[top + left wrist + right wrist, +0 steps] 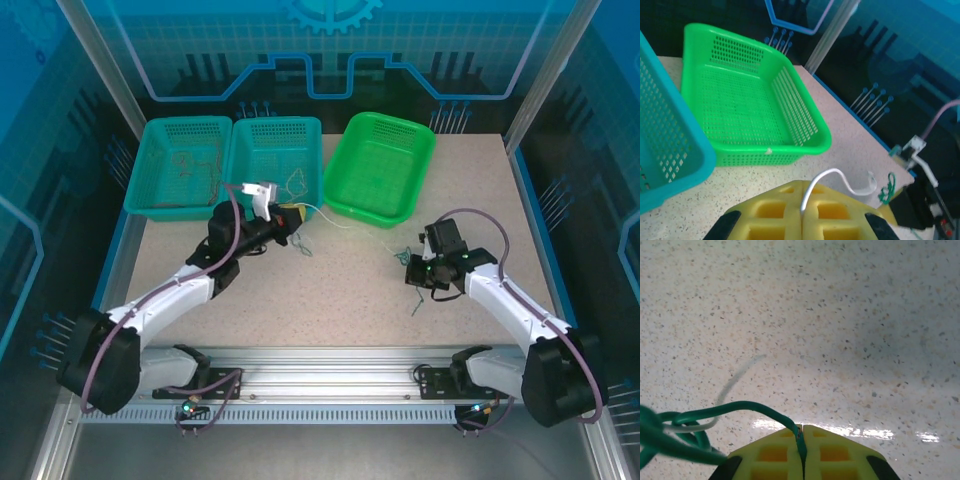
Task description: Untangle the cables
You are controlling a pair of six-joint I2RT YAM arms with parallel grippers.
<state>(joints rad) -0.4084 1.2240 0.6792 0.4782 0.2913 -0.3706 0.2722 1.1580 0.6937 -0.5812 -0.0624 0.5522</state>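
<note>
The green cable (675, 442) leaves the left edge and white cable (737, 377) seems blurred

Speckled beige table (330, 300), blue circuit-pattern wall panels (450, 40) behind, aluminium corner posts (103, 68).

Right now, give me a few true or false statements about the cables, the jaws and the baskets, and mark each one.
1. The left jaws are shut on a white cable. True.
2. The right jaws hold a red cable. False: they are shut on a dark green cable, with a white one looped through it.
3. The green basket is full of cables. False: the left wrist view shows nothing inside it.
4. Seen from the top camera, two teal baskets stand to the left of the green basket. True.
</note>
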